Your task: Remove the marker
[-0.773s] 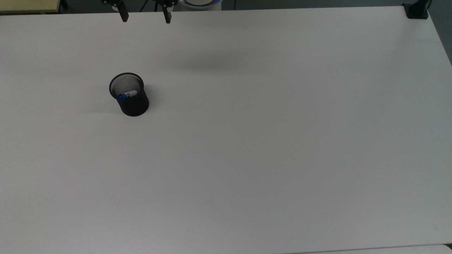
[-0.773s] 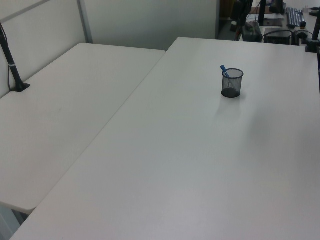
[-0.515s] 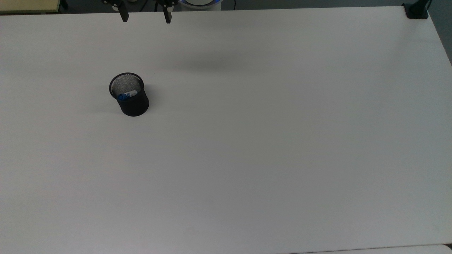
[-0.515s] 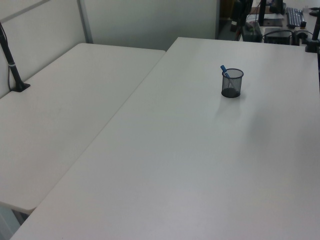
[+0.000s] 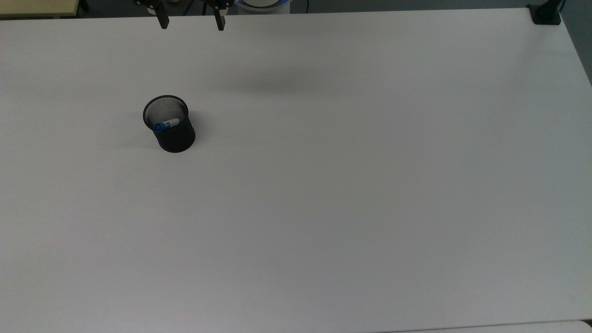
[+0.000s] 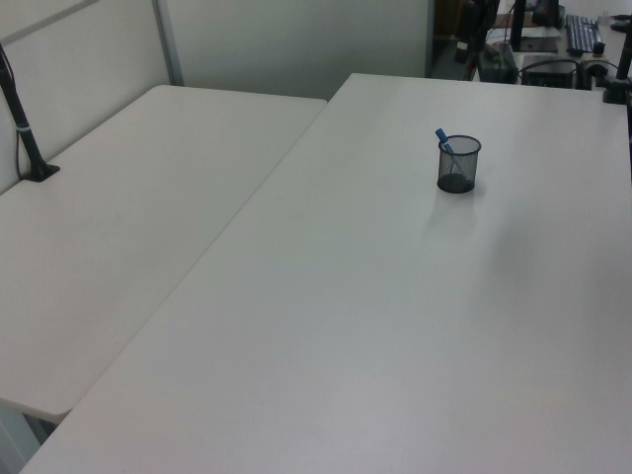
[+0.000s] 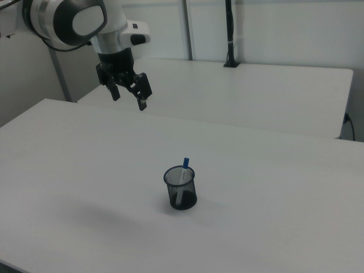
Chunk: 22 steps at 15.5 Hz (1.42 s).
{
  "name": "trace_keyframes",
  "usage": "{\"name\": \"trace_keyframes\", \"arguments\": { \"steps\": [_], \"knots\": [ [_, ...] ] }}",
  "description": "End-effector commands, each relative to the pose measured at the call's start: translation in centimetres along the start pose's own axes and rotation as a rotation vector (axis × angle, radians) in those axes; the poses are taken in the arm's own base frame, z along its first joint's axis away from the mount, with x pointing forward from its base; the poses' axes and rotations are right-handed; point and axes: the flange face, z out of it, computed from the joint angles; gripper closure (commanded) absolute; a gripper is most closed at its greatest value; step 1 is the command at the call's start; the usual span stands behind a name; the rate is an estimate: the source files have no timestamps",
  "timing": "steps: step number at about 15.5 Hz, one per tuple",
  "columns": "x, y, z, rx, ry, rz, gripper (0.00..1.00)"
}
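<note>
The marker, white-barrelled with a blue cap, stands leaning inside a black mesh cup on the white table. Its blue cap sticks out above the rim in the left view, marker in cup, and in the right view, marker in cup. My gripper hangs open high above the table near its far edge, well apart from the cup; the right view shows the gripper with both fingers spread and nothing between them. It is at the top edge of the left view.
A second white table adjoins in the left view. A black clamp post sits at the top view's far right corner. Another black post stands on the neighbouring table in the right view. Desk clutter lies beyond the far edge.
</note>
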Motion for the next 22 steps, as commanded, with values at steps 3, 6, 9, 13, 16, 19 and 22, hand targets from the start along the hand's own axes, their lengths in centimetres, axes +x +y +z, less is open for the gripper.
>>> {"name": "trace_keyframes", "arguments": {
  "steps": [3,6,9,13,16,19,22],
  "knots": [
    [-0.1,0.3,-0.6,-0.020,-0.001,-0.004,0.00],
    [-0.3,2.8,-0.3,-0.051,-0.021,-0.145,0.00],
    [-0.2,4.9,0.8,-0.084,-0.048,-0.257,0.00],
    [0.1,6.8,3.6,-0.164,-0.043,-0.263,0.00],
    [0.4,8.6,6.9,-0.183,0.035,-0.228,0.00],
    [1.4,9.3,11.1,-0.187,0.076,-0.206,0.00],
    [2.2,9.7,15.5,-0.186,0.112,-0.147,0.01]
  ]
}}
